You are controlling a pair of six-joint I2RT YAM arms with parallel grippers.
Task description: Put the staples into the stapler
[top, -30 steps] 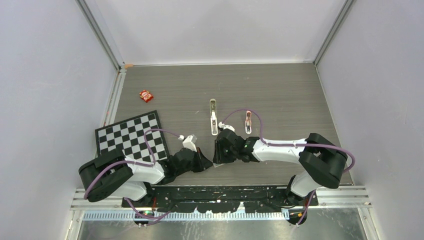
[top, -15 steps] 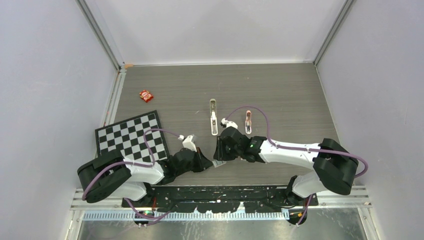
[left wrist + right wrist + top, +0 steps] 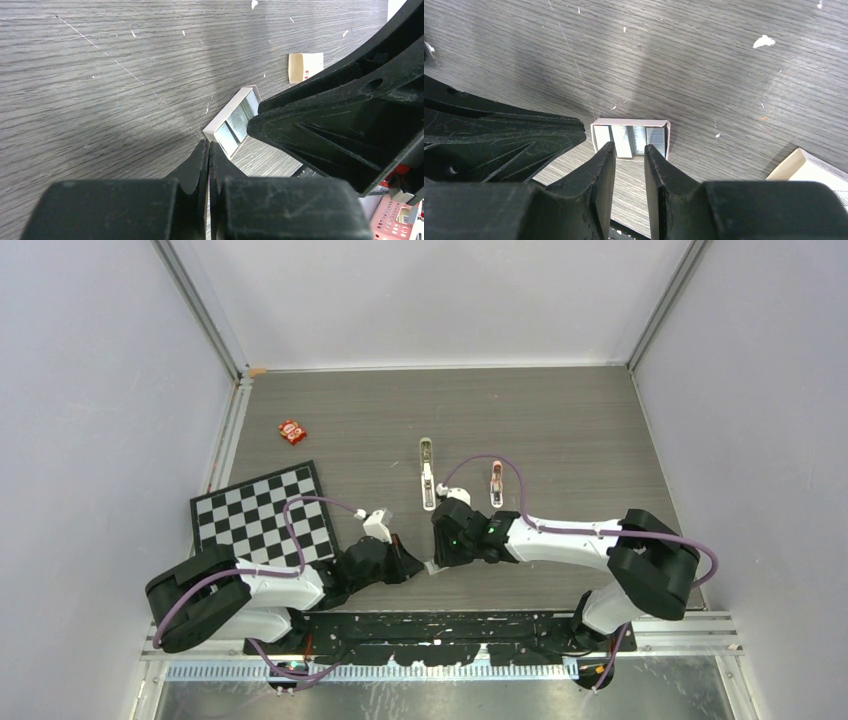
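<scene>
The pale stapler [image 3: 427, 476] lies lengthwise mid-table, with no gripper on it. The staples [image 3: 630, 137] are silvery strips in a small white open box [image 3: 667, 135], also seen as the box [image 3: 235, 120] in the left wrist view. My right gripper [image 3: 630, 148] is just above the box's near edge, jaws a narrow gap apart, and one strip lies in line with the gap. Whether the pads touch it I cannot tell. My left gripper [image 3: 208, 145] is shut and empty, its tips against the box's corner. In the top view both grippers meet at the box [image 3: 431, 567].
A pink stapler-like object [image 3: 496, 483] lies right of the stapler. A beige box lid [image 3: 305, 67] sits just beyond the staple box. A checkerboard [image 3: 262, 512] and a small red packet [image 3: 292, 431] are at the left. Metal rails run along the near edge.
The right arm's elbow swung out to the right and came back, while its gripper stayed over the staple box. The left arm's elbow drifted slightly left.
</scene>
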